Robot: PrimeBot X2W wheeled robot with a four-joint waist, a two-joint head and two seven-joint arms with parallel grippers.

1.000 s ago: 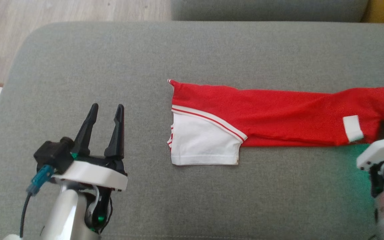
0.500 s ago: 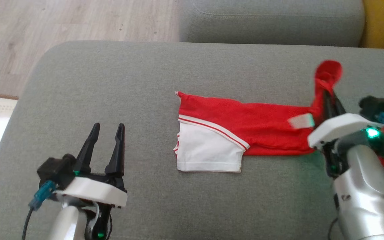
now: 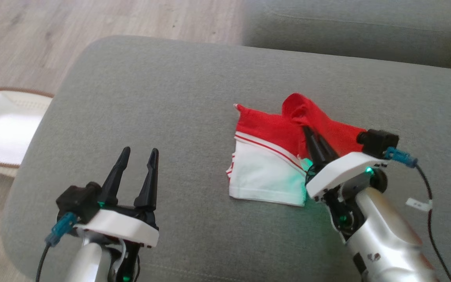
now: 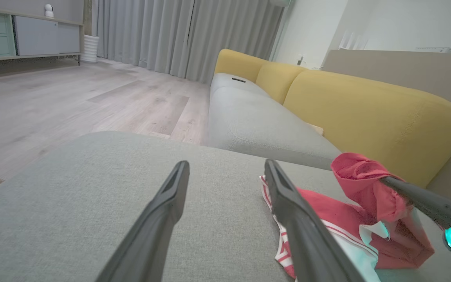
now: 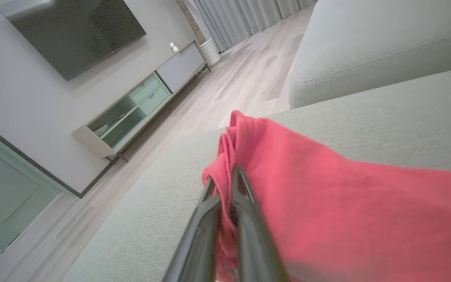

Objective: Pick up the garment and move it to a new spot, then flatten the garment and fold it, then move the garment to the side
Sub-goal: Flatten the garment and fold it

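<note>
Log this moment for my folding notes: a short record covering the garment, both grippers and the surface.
garment: red and white, lying on the cushion with one red end held up
right gripper: shut on the garment's red end, above the rest of it
left gripper: open, empty, apart from the garment
surface: grey cushion

The left gripper (image 4: 226, 162), spread wide, is above the grey fabric cushion (image 4: 92, 203); the right gripper (image 4: 390, 184) pinches the red-and-white cloth garment (image 4: 327, 207).
</note>
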